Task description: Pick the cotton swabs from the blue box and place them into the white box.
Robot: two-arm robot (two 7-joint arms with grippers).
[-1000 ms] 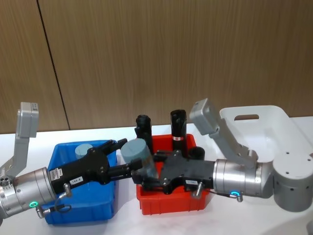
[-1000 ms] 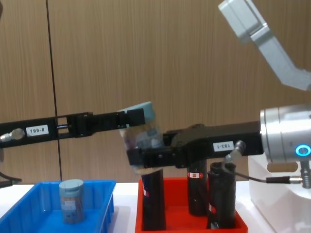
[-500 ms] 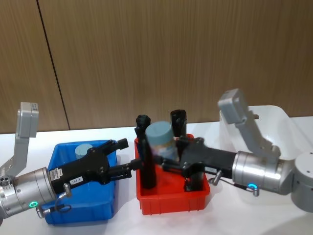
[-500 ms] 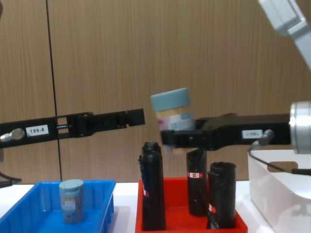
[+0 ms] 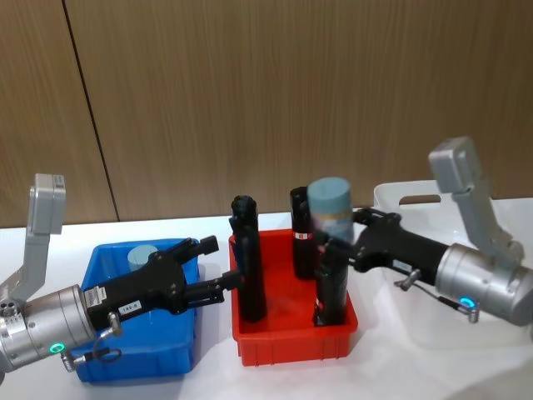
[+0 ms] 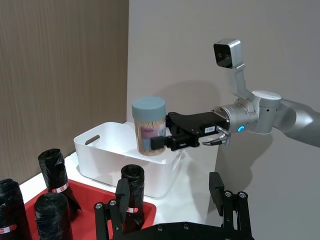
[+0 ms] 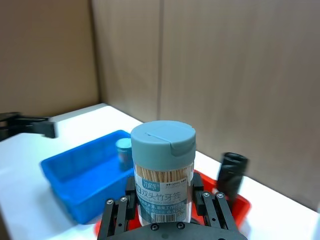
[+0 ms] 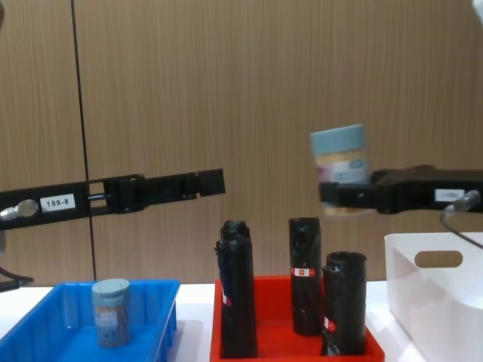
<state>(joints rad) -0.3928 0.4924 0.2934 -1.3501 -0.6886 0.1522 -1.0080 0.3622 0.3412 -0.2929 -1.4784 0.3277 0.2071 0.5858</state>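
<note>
1. Logged right gripper (image 8: 341, 197) clamped on held jar of toothpicks (image 8: 339, 154): grip on the lower part, grey-blue lid up, jar close to upright.
2. Confirmed in right wrist view: fingers (image 7: 117, 212) pressed on either side of the printed label, toothpicks visible through the clear wall under the lid.
3. Placed held jar, chest view, in the air above the tops of the black rolls (image 8: 305, 286), at about 10 o'clock of the white box (image 8: 423, 317), clear of its rim.
4. Placed held jar, head view, over the right end of the red bin (image 5: 291, 348), just at 9 o'clock of the white box's near wall; not yet over the white box.
5. Logged left gripper (image 5: 223, 262) open: fingers spread, nothing between them. Found over the seam between blue box (image 5: 179, 367) and red bin, at 9 o'clock of the held jar and well apart from it.
6. Noted second jar of toothpicks (image 8: 111, 311) standing upright inside the blue box, toward its 12 o'clock side in head view, partly hidden there by the left gripper's body.
7. Layout: blue box at 9 o'clock of the red bin, white box at 3 o'clock; black rolls upright in the red bin.
</note>
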